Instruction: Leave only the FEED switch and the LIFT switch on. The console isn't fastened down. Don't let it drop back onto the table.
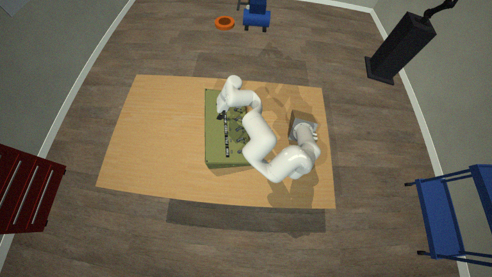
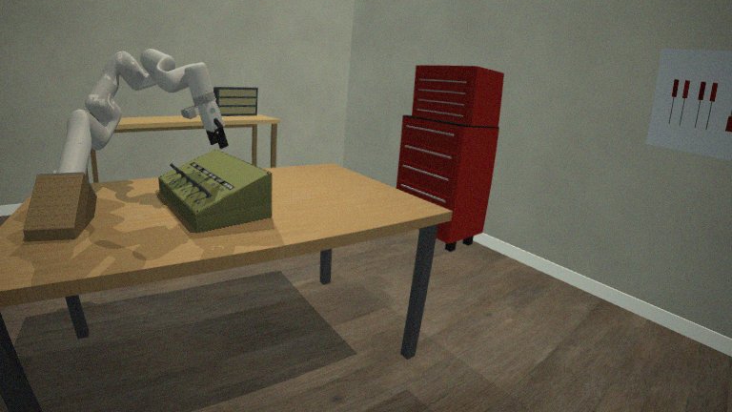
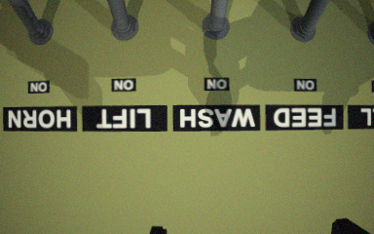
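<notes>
The olive-green console (image 1: 214,140) (image 2: 226,199) (image 3: 195,180) sits on the wooden table (image 1: 163,132) (image 2: 335,196). In the wrist view its labels read upside down: HORN (image 3: 40,118), LIFT (image 3: 125,118), WASH (image 3: 216,117) and FEED (image 3: 304,117), each with an ON mark above it. A grey toggle stands over each label, among them the LIFT switch (image 3: 123,25) and the FEED switch (image 3: 304,26). The lever tops are cut off, so I cannot tell which are on. My gripper (image 1: 220,116) (image 2: 218,140) (image 3: 253,228) is open and empty, hovering close above the label strip.
My arm's base sits on a wooden block (image 2: 56,205) at the table's edge. A red tool chest (image 2: 453,148) (image 1: 21,186), a blue cart (image 1: 446,208), a black column (image 1: 399,47) and a second table (image 2: 161,123) stand around the room.
</notes>
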Controlling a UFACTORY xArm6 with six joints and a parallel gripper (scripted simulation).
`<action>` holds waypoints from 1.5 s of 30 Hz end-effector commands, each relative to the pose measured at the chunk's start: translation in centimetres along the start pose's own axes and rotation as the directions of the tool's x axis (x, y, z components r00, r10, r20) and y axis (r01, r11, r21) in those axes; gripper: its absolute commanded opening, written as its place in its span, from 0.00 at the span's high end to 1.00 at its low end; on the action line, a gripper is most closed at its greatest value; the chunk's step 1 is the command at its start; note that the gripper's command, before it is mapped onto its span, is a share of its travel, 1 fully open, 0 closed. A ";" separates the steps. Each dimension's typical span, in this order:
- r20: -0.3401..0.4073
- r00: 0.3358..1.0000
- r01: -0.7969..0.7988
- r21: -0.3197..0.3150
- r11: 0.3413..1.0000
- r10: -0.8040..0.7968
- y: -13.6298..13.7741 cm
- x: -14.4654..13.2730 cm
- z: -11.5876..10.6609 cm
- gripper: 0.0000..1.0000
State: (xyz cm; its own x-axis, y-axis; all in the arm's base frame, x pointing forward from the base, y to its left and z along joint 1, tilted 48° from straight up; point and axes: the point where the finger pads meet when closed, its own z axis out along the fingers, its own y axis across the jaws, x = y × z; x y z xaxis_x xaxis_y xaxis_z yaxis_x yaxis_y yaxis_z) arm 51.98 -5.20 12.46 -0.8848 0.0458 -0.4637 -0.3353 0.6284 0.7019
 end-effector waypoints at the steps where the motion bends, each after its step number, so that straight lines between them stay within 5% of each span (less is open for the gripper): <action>1: 0.002 1.000 0.002 0.002 1.000 -0.002 -1.6 -0.2 -0.1 0.00; 15: 0.002 1.000 0.002 0.002 1.000 -0.002 -4.7 -0.2 -0.1 0.00; 45: 0.002 1.000 0.002 0.002 1.000 -0.002 -4.8 -0.2 -0.1 0.00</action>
State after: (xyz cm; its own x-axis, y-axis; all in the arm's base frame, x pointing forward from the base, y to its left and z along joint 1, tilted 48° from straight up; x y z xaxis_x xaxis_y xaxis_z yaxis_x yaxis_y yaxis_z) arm 53.62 -8.20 9.10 -0.8849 0.0454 -0.4635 -0.3356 0.6277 0.7023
